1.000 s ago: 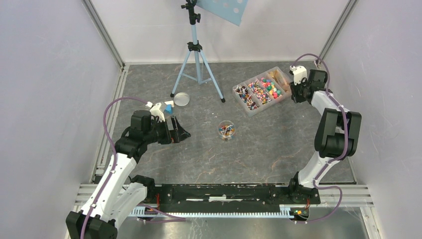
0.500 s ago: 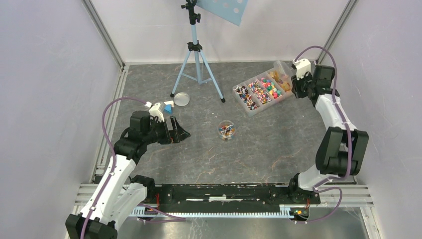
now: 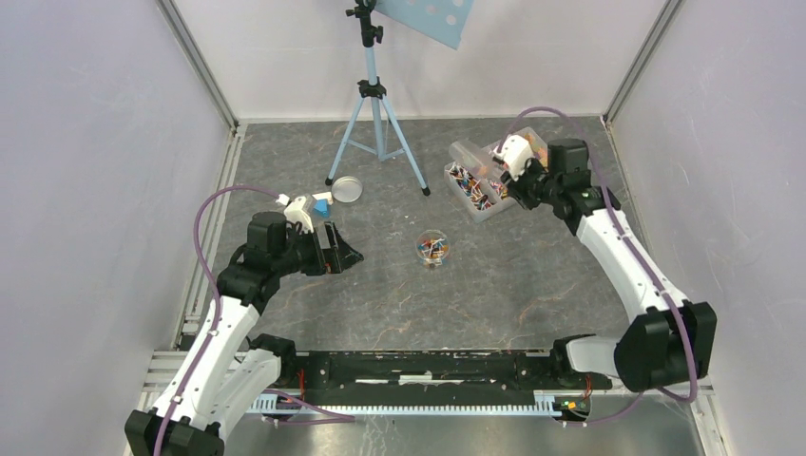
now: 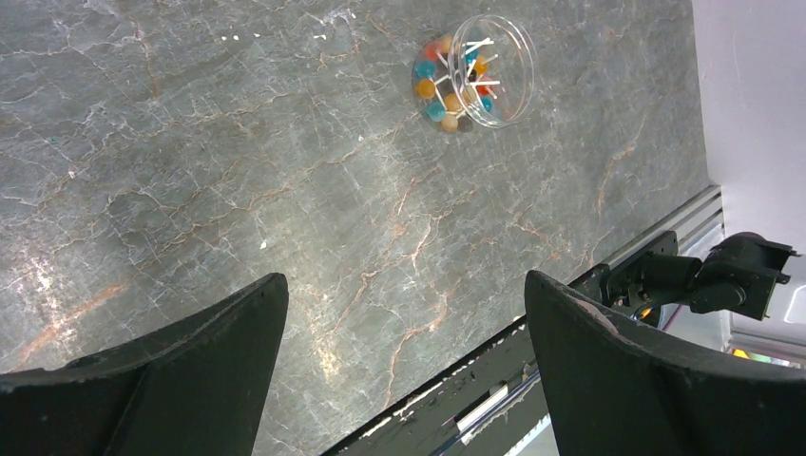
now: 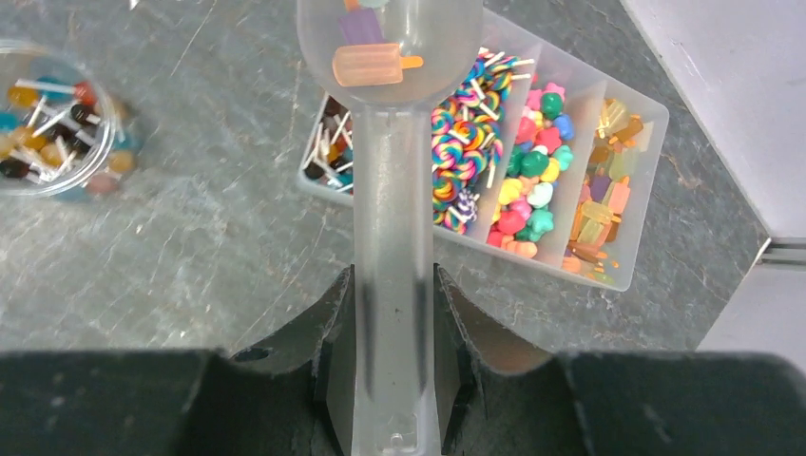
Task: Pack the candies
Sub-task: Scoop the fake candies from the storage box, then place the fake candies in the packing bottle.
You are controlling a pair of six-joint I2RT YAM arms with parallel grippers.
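Over the last second the right tool has swung from the far right end of the sorting tray across it toward the middle of the desk. It now hangs above the tray's left half, clamped tight on the handle of a translucent scoop. The scoop's bowl carries a few candies: an orange ice-lolly shape lies on top, with a purple piece behind it. In the right wrist view the bowl still overlaps the tray's left part. The rest of the sweets lie in the tray's four compartments: stick lollipops, swirl lollipops, small round pink, green and blue pieces, and orange and yellow ice-lolly shapes. The open jar stands alone mid-desk, well apart from the scoop, and already holds a cluster of lollipops. Its lid lies off near a foot of the tripod. The left tool has not shifted in that time; its jaws stand wide apart and empty, pointed down at the desk, with the jar at the far edge of its view. The swing suggests the scooping is done and the carry to the jar is under way. What remains is to bring the bowl over the jar's mouth and tip it. The bowl looks shallow, so a quick turn could slide a piece out onto the desk
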